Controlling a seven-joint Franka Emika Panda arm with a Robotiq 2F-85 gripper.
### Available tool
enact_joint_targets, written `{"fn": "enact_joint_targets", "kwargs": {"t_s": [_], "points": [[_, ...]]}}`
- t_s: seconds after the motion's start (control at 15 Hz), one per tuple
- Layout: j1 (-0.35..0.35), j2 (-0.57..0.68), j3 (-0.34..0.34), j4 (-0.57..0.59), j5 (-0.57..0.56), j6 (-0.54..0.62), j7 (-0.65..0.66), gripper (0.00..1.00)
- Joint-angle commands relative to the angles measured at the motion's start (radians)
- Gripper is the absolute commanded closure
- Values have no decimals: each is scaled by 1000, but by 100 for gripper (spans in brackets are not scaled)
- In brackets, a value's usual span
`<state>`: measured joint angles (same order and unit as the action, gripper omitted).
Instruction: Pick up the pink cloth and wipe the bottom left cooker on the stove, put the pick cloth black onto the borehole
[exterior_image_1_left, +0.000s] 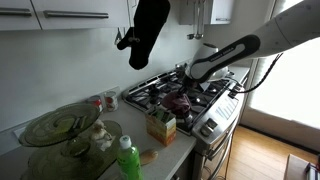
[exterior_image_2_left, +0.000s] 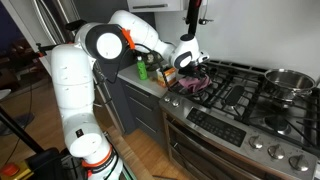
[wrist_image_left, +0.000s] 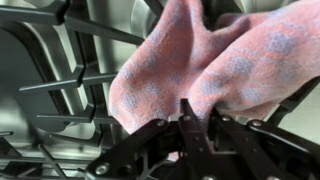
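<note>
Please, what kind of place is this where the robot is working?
Most likely a home kitchen: a gas stove with black grates, a steel pot on a back burner, and wall cabinets above.

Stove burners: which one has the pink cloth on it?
The burner at the counter end of the stove, beneath the end effector, has the pink cloth. The far burner holds a metal pot; the rest look bare.

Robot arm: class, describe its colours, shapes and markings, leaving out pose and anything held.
The arm has glossy white, rounded casings, with a black joint ring edged in orange. The gripper is black, built from angular linked bars. No lettering is legible.
</note>
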<state>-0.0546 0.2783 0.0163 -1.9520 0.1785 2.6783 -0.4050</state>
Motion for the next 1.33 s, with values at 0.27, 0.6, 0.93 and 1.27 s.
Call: {"fn": "enact_joint_targets", "kwargs": {"t_s": [0.27,0.6,0.93,1.27], "points": [[12,-63,-68,-9,-298,-268,172,96],[-5,-96,-16,16,-161,-512,73,96],[-2,-85,19,22,46,-488,38,96],[-2,-44,44,2,181,-279,-31,96]]}}
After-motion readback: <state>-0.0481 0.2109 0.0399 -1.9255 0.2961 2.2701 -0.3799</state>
